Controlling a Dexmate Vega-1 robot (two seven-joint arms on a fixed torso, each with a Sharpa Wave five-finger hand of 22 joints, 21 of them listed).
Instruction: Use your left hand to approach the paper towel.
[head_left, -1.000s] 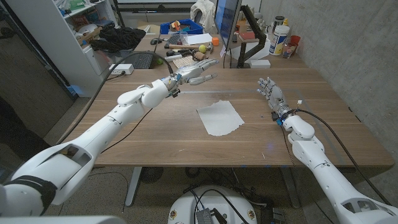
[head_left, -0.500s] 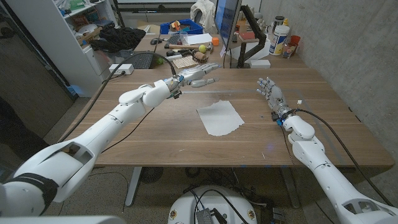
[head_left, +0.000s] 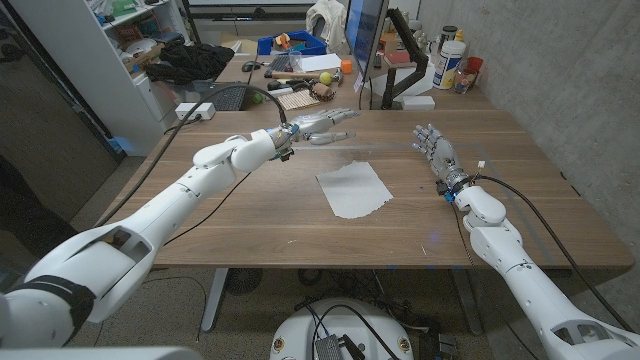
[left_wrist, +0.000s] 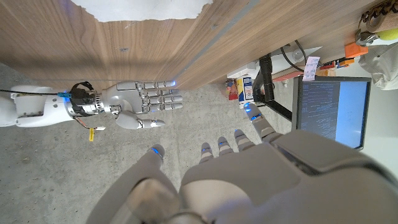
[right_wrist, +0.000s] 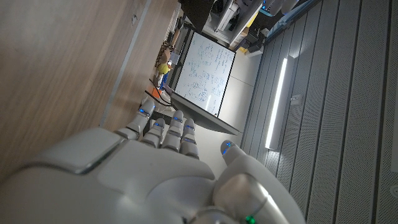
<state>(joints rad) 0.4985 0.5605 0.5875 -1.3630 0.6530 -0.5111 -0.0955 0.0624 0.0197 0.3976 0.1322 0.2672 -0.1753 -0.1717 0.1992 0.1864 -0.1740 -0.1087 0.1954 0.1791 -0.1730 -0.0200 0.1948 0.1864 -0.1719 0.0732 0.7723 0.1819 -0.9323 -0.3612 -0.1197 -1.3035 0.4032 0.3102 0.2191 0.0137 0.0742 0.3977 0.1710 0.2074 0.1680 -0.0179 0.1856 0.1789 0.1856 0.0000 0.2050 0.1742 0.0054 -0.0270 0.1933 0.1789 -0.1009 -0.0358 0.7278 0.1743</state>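
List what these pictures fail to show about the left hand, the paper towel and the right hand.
- Left hand, head view: its height above the table cannot be judged; it is slightly blurred.
- Paper towel, left wrist view: cut off by the picture's edge, only a torn edge shows.
- Right hand, head view: too small to tell whether its palm touches the table.

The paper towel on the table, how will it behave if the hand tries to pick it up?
The paper towel is a thin flat sheet, so probably floppy and very light. Lying flush on the table, it may slide rather than lift.
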